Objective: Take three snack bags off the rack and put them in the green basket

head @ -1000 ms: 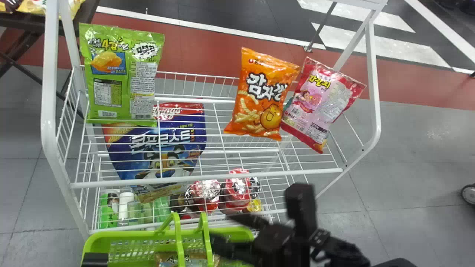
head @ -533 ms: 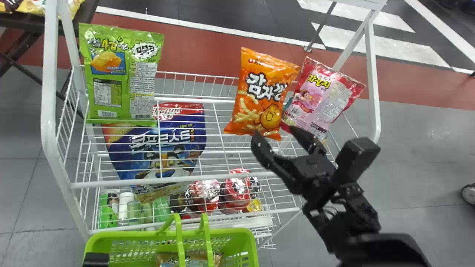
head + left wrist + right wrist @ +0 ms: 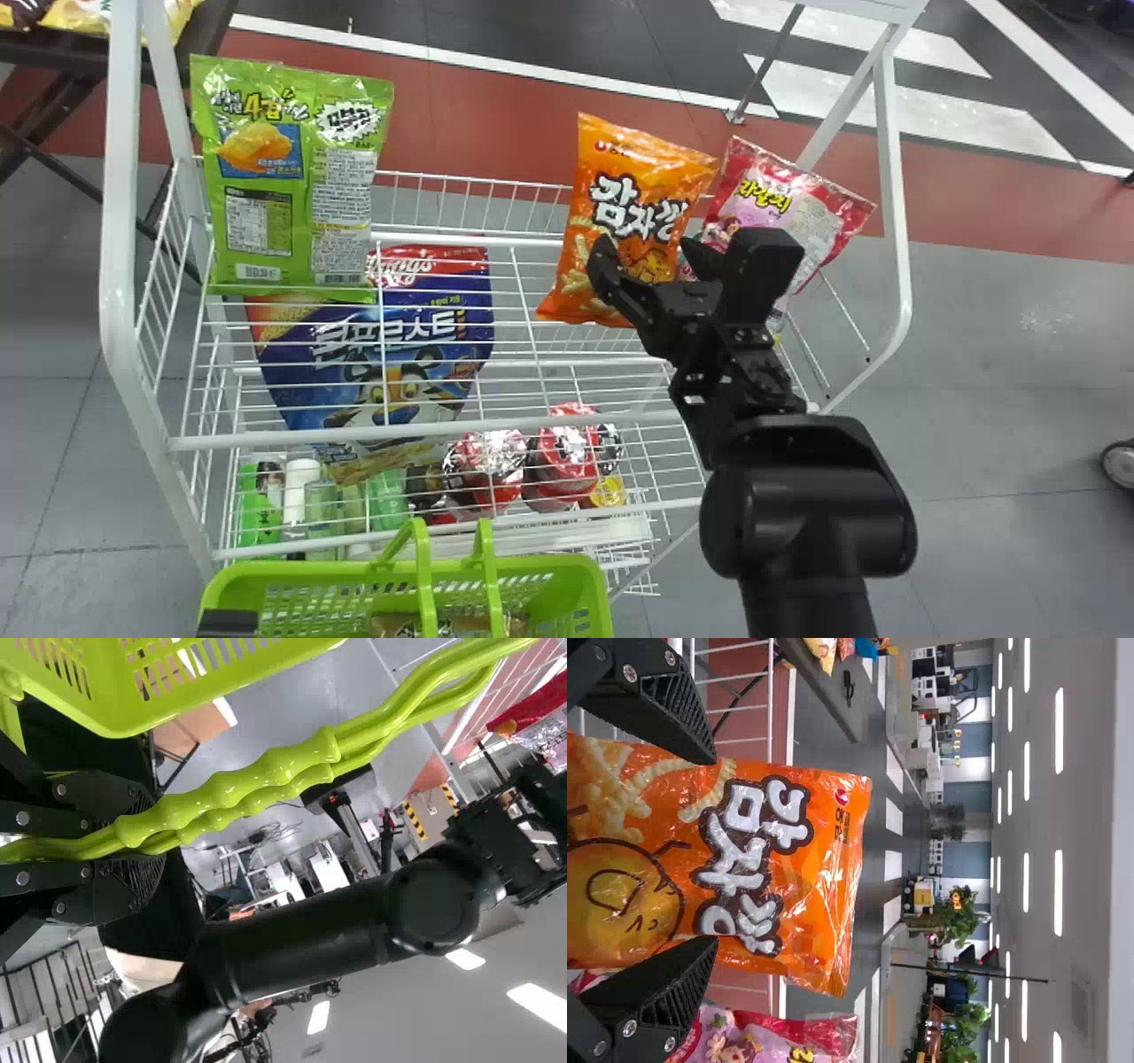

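Fingers (image 3: 660,992) wide apart, the right hand (image 3: 650,253) hovers at the orange snack bag (image 3: 625,190).

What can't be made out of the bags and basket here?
Orange bag, lower right: head view, behind right pincer.
Pink bag, lower part: head view, mostly behind that pincer.
Green basket, near side: head view, cut off by bottom edge.
Bag inside, near part: head view, same edge.

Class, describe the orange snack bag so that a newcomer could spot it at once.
Start with the white wire rack and go up to its upper shelf. Between the green bag and the pink-and-red bag is the orange snack bag. Unlike those neighbours, it is mostly orange and has the right pincer around it, open.
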### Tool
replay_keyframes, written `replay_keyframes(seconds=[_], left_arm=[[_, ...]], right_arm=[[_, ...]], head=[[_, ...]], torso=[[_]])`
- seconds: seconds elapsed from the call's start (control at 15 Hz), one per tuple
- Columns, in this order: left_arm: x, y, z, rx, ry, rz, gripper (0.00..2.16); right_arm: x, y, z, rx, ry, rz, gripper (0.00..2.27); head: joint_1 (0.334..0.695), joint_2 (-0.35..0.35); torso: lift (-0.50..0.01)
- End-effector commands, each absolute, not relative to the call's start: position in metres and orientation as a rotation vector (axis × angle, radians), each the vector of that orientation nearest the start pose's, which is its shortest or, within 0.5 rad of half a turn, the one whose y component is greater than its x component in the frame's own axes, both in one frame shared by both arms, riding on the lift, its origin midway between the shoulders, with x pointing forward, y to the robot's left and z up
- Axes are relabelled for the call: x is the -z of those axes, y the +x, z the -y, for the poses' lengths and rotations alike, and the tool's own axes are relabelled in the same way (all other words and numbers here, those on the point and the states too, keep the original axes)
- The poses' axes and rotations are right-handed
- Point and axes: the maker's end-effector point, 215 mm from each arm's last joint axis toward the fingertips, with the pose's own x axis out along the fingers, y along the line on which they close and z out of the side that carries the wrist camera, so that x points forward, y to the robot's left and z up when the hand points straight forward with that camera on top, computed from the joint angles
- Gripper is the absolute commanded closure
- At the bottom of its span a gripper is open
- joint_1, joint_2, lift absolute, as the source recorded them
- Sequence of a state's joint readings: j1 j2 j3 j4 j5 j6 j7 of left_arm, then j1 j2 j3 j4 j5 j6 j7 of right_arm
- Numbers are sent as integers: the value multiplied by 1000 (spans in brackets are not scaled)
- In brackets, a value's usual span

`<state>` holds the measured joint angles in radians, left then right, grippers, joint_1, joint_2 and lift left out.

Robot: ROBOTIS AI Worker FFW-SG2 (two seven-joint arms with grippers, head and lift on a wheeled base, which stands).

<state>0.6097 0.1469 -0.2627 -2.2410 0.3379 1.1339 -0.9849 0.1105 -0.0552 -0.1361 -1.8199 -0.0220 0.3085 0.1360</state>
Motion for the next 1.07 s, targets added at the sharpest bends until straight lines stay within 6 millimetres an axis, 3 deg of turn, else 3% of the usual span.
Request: replay_keyframes(seconds=[0.0, 0.07, 0.13, 0.2, 0.27, 0.6, 0.8, 1.0], left_arm=[[403, 125, 66, 1351, -725, -988, 1541], [403, 125, 66, 1351, -725, -990, 1541], [404, 126, 65, 1348, -724, -990, 1541], [404, 126, 65, 1348, -724, -990, 1541], [404, 126, 65, 1347, -723, -990, 1541], [403, 126, 66, 1349, -724, -989, 1541], [402, 125, 66, 1353, -726, -989, 1541], [401, 125, 65, 1355, -723, -986, 1541]], right_arm=[[362, 574, 293, -7, -25, -185, 144], [365, 578, 293, -7, -23, -196, 248], [369, 580, 294, -5, -27, -204, 741], [371, 580, 295, -4, -23, -210, 1585], [370, 581, 295, -6, -21, -208, 1990], [361, 582, 289, -38, -23, -184, 2162], [353, 573, 284, -58, -18, -165, 2169], [343, 551, 278, -90, -15, -145, 2169]], head=[[695, -350], [695, -350], [695, -350], [695, -350], [695, -350], [695, -350], [695, -350], [695, -350]], torso=[[-18], [-18], [-18], [-18], [-18], [-18], [-18], [-18]])
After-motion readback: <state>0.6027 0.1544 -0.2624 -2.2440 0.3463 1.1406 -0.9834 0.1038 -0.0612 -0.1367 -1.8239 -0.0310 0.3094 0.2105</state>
